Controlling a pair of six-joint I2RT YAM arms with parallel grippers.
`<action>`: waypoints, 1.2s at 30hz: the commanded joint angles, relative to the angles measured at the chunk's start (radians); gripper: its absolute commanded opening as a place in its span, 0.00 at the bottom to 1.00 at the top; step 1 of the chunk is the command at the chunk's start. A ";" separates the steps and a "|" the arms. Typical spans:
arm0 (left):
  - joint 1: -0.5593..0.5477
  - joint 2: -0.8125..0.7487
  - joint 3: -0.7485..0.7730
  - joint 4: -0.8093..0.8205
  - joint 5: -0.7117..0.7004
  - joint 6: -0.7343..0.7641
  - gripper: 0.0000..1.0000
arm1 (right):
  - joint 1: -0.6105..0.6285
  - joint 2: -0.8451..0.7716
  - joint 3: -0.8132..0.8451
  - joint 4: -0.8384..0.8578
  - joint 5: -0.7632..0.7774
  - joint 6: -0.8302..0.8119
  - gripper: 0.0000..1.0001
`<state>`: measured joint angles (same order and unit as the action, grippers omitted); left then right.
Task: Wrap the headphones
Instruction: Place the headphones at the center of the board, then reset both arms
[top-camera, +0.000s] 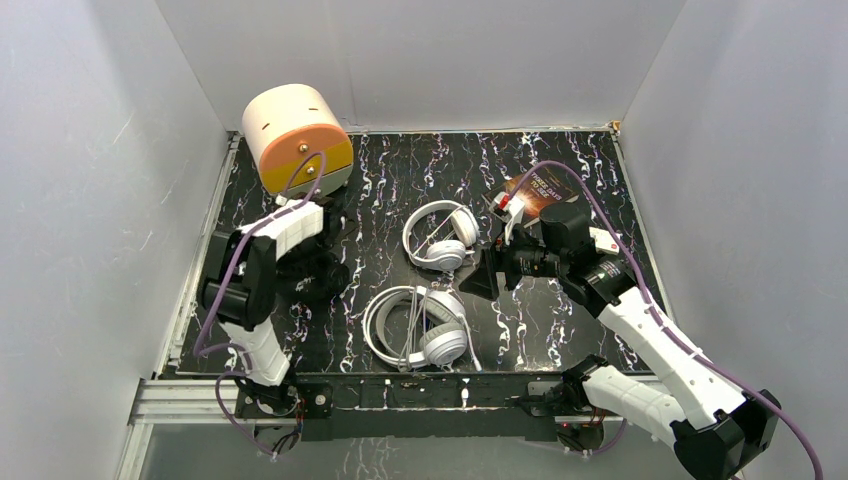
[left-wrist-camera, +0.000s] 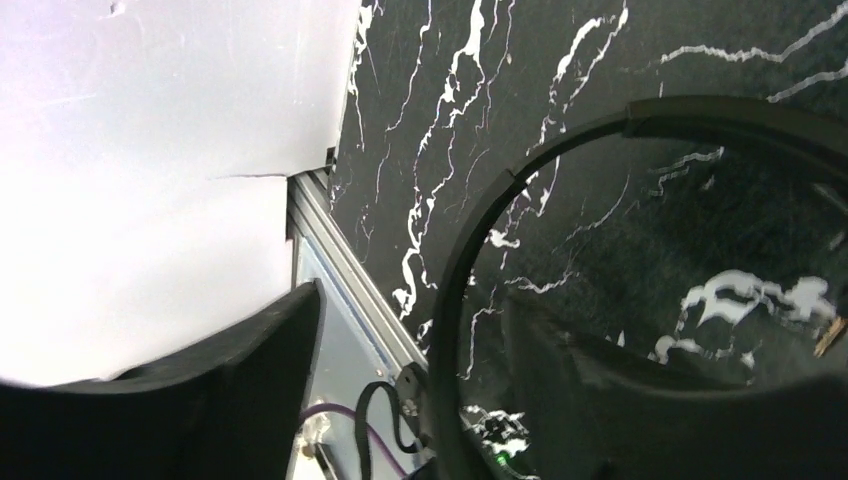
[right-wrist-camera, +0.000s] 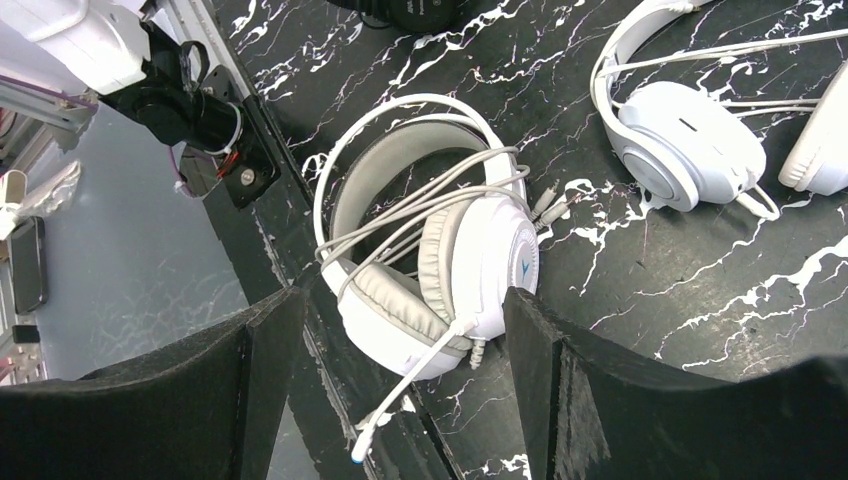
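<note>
Top external: drum (top-camera: 297, 138) behind L tool (left-wrist-camera: 410, 340), open astride black headband (left-wrist-camera: 452, 300); R tool (right-wrist-camera: 395, 310) open.

Even, diffuse light filled the top view, casting only soft shadows on the black marbled tabletop (top-camera: 400, 170). In the left wrist view the white wall (left-wrist-camera: 150, 150) was nearly blown out and the left hand (left-wrist-camera: 410, 340) dark and blurred; the right wrist view looked sharper.
</note>
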<state>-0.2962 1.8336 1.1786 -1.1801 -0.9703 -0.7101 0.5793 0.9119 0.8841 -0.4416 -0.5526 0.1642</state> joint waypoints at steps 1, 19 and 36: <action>0.005 -0.156 -0.022 0.017 0.068 0.007 0.76 | 0.006 -0.001 0.002 0.040 -0.021 -0.010 0.81; 0.005 -0.534 0.195 0.033 0.389 0.060 0.98 | 0.005 -0.008 0.134 -0.081 0.129 -0.058 0.86; 0.005 -0.997 0.137 0.321 0.766 -0.056 0.98 | 0.006 -0.049 0.291 -0.162 0.313 -0.129 0.98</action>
<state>-0.2962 0.9344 1.3464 -0.9688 -0.2947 -0.7494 0.5793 0.8932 1.0931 -0.6163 -0.2821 0.0593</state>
